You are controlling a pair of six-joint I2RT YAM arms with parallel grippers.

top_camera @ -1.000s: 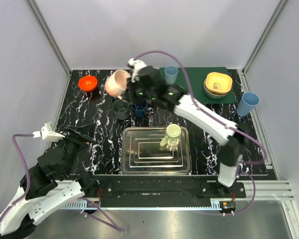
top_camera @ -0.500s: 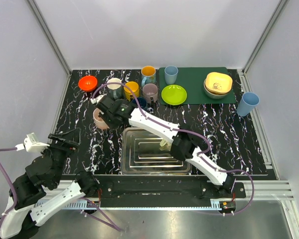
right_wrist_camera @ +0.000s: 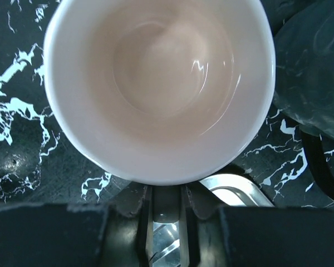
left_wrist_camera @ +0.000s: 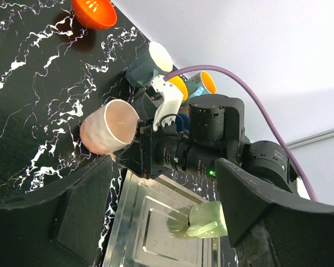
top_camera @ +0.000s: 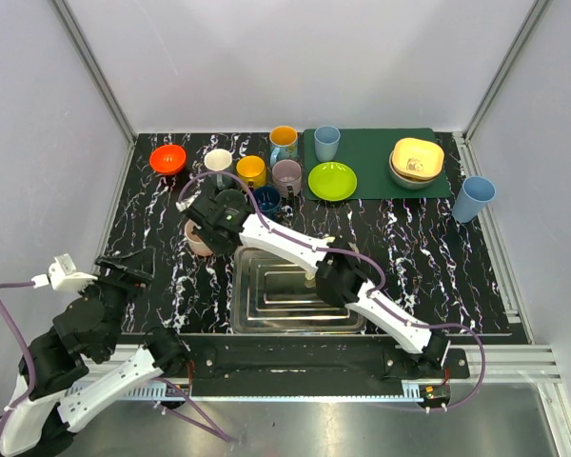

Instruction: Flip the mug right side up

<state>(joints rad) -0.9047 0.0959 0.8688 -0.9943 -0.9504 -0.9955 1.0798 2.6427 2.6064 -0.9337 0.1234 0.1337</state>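
Pink mug (left_wrist_camera: 107, 133) tilted, mouth angled upward, right gripper (right_wrist_camera: 166, 204) clamping its side, left gripper (left_wrist_camera: 164, 208) spread wide

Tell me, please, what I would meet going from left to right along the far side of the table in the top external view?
orange bowl → grey mug → yellow mug → lime plate → yellow bowl → light blue cup

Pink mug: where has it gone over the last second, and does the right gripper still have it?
The right gripper carried the pink mug from the back row forward and left, to beside the metal tray's far-left corner. It still grips the mug, which is tilted. The left gripper stayed open and idle, and the green cup stayed in the tray.
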